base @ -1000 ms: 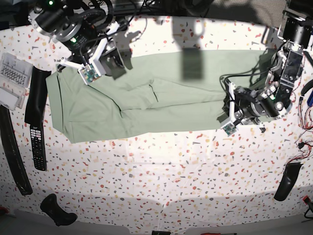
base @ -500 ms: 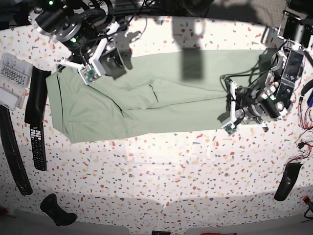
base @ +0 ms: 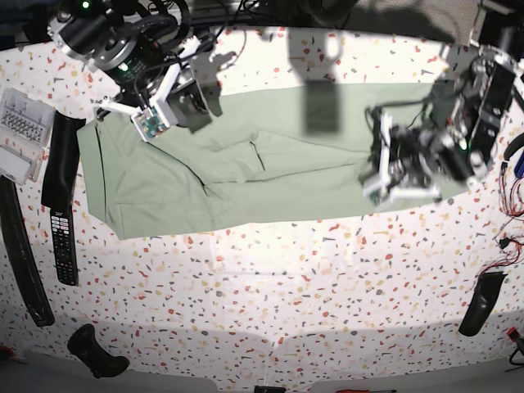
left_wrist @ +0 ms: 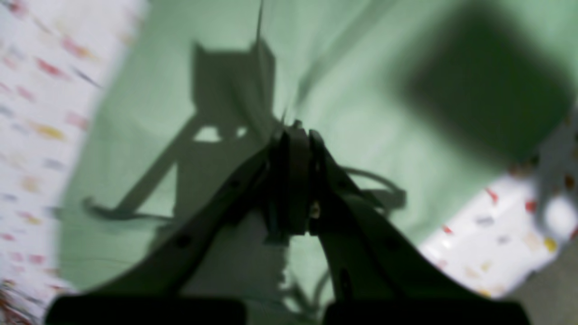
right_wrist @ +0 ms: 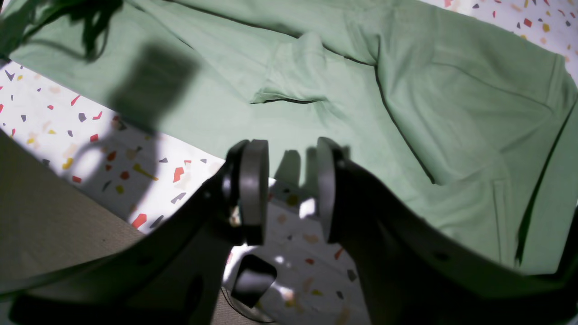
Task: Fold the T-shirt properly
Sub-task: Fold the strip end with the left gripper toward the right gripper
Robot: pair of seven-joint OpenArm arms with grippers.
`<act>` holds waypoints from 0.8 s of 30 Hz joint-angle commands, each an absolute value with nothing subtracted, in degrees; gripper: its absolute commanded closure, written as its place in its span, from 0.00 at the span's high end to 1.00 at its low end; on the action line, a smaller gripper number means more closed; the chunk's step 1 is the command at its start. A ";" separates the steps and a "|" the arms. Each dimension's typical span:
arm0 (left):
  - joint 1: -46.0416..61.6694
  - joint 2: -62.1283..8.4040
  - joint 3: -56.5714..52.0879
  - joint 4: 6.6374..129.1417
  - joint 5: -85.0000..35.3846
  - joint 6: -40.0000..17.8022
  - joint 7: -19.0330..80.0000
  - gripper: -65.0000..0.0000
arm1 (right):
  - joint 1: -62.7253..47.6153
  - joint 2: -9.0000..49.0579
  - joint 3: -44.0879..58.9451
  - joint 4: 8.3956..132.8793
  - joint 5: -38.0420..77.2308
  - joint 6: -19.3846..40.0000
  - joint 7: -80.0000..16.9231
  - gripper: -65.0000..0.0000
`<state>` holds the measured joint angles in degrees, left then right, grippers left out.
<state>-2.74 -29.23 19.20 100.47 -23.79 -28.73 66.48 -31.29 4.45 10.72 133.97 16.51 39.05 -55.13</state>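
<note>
My left gripper point(left_wrist: 292, 135) is clamped on the T-shirt point(base: 246, 164) hem; right gripper point(right_wrist: 285, 189) gapes, holding nothing. Lift evenly.

A white table point(base: 270, 286) flecked with red, grey and yellow chips fills the base view, lit hard from above so dark shadows fall along its far edge. A black remote point(base: 62, 244) and a clear plastic box point(base: 20, 135) lie at its left side.

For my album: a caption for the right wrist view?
Open right hand hovering beside the pale sage-green cloth T-shirt on a speckled table.
</note>
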 commanded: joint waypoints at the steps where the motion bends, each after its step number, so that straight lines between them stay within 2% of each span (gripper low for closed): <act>1: -2.66 -29.89 18.85 101.30 -23.68 -29.19 66.22 0.00 | -31.24 4.60 10.87 135.00 17.15 39.22 -53.82 0.28; 8: 2.83 -34.87 18.85 101.30 -14.35 -29.93 60.97 0.00 | -31.09 4.58 10.87 135.00 17.12 39.20 -53.78 0.28; 14: 2.85 -38.37 18.85 101.30 -15.00 -24.60 54.52 0.00 | -28.71 4.60 10.87 135.00 17.10 38.70 -53.21 0.28; 21: 3.01 -38.61 18.85 101.30 -15.05 -24.58 54.35 0.01 | -24.77 4.58 10.87 135.00 17.15 36.34 -53.15 0.28; 24: 3.01 -38.61 18.85 101.30 -15.03 -24.58 53.91 0.35 | -24.16 4.58 10.87 135.00 17.15 36.38 -53.12 0.28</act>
